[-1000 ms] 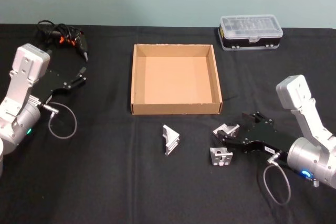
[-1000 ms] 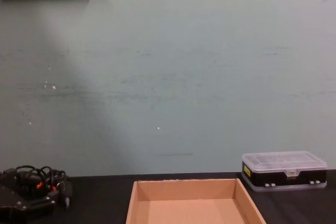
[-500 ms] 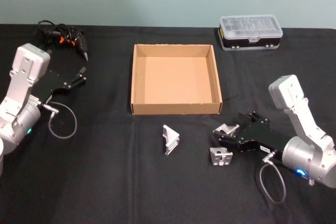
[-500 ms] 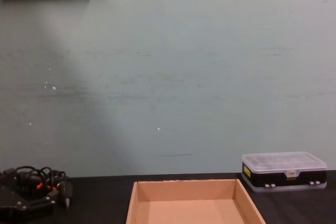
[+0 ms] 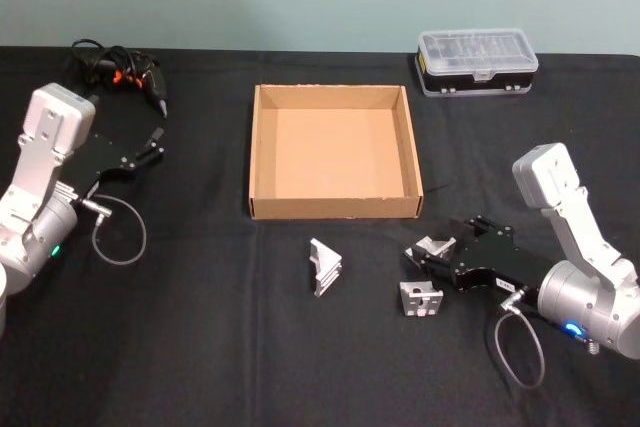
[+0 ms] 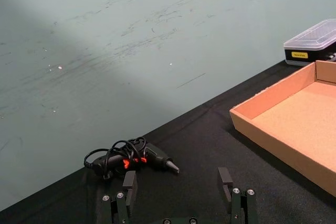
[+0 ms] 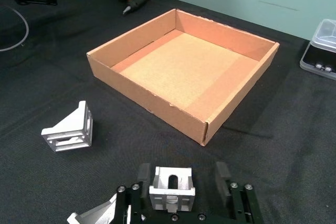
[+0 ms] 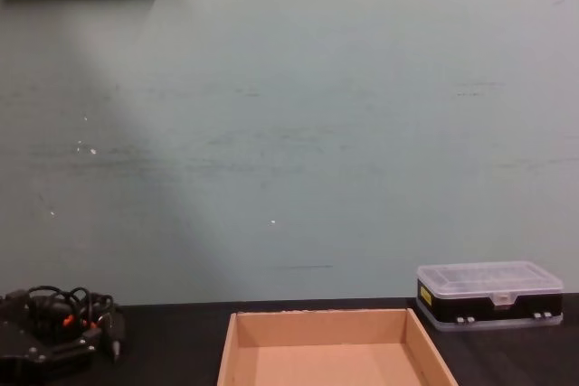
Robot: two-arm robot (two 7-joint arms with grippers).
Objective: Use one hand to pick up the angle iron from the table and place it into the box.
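Silvery angle iron [image 7: 170, 187] sits unclamped between parted fingers of the right tool [image 7: 182, 176]; an off-centre squeeze could knock it into its neighbour [image 5: 420, 298], while the left tool [image 6: 177, 182] is parked, likewise parted.

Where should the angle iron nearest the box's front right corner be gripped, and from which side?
Probably across its two flat side walls, coming in low from the robot's right. The angle iron sits on the table with those walls parallel and free, and the right tool has its open fingers either side of them.
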